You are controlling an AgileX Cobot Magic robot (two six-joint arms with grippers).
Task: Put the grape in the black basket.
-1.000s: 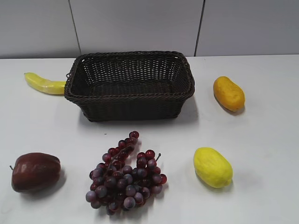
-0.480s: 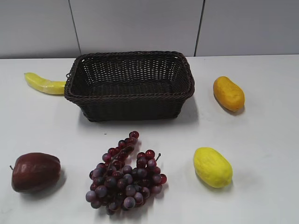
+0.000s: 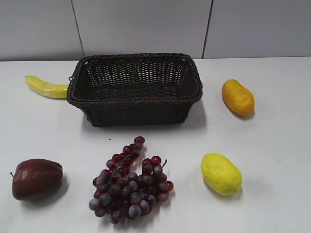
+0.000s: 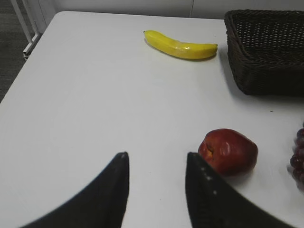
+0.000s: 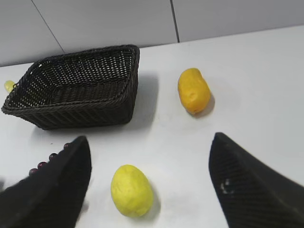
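The grape bunch (image 3: 130, 184), dark red and purple, lies on the white table in front of the black basket (image 3: 135, 104); its edge shows in the left wrist view (image 4: 299, 159) and a few grapes show in the right wrist view (image 5: 45, 163). The basket is empty and also shows in the left wrist view (image 4: 266, 71) and the right wrist view (image 5: 76, 111). My left gripper (image 4: 156, 156) is open above bare table, left of the apple. My right gripper (image 5: 149, 140) is wide open, high and short of the yellow lemon. Neither gripper shows in the exterior view.
A dark red apple (image 3: 37, 178) lies left of the grapes. A yellow lemon (image 3: 221, 173) lies to their right. An orange mango (image 3: 237, 97) sits right of the basket, a banana (image 3: 46, 87) at its left. The table's left edge (image 4: 23, 66) is near.
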